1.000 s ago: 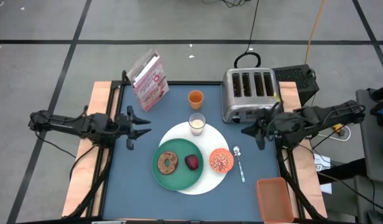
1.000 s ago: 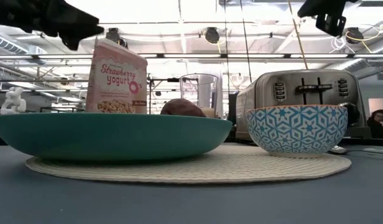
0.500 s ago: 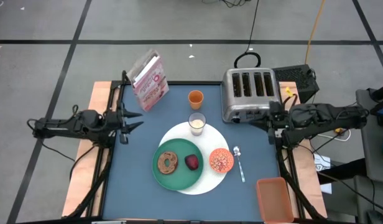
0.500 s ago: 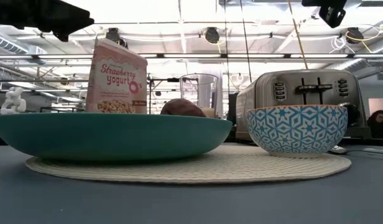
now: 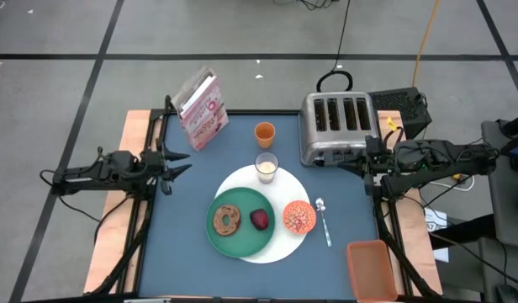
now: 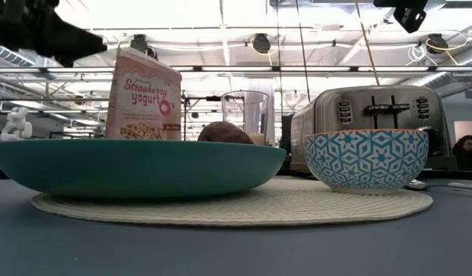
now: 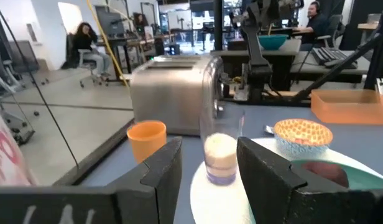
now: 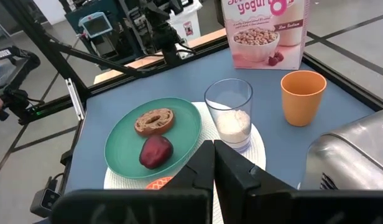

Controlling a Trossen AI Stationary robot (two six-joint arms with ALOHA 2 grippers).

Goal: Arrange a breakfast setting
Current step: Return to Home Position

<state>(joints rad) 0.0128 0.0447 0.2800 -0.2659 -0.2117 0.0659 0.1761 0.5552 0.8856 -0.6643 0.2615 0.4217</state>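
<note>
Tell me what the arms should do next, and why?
Probably fold both arms back to rest. The left gripper, open and empty, is at the table's left edge; the right gripper, shut on nothing, at its right edge. The brown bagel and dark-red fruit lie on the green round plate, the metal spoon right of the small orange bowl.

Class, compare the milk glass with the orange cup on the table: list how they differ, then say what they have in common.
The milk glass is clear; the orange cup is opaque. The glass is taller than the cup. The glass holds milk in its lower part; the cup looks empty. The glass stands on the edge of the white placemat; the cup stands on the bare blue table. Both stand upright, close together.
</note>
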